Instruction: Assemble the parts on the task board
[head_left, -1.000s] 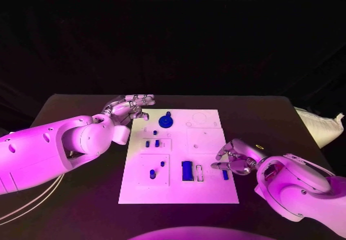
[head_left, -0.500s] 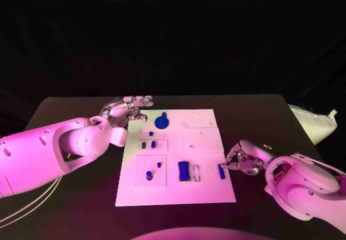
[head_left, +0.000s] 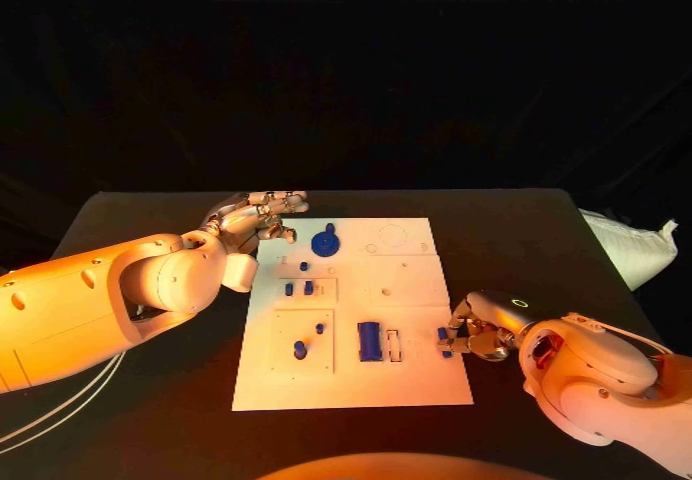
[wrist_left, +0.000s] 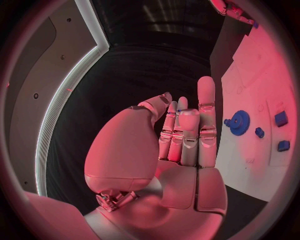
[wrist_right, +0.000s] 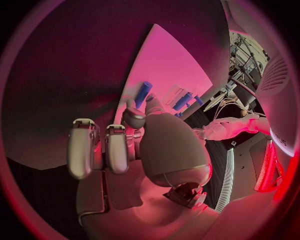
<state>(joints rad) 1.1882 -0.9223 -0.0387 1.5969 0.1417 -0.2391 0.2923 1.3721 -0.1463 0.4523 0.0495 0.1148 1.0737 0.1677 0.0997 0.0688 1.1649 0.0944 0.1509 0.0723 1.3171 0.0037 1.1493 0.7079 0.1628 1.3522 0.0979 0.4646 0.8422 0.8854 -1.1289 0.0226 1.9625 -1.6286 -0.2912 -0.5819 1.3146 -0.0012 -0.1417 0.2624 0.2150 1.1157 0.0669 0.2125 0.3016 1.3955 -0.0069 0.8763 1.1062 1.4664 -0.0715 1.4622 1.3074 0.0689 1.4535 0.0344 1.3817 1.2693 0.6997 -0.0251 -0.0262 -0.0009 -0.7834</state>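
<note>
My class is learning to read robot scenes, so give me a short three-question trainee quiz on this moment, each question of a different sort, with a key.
1. True or false: the left hand holds the blue gear.
2. Which hand is at the small blue peg near the board's right edge? A) left B) right C) both
3. Fill in: the gear lies in the board's far ____ corner area, seen from the robot.

Key
1. False: the left hand is beside the board with nothing in it.
2. B: the right hand has its fingertips on the peg, as the right wrist view also shows.
3. Left.
</note>
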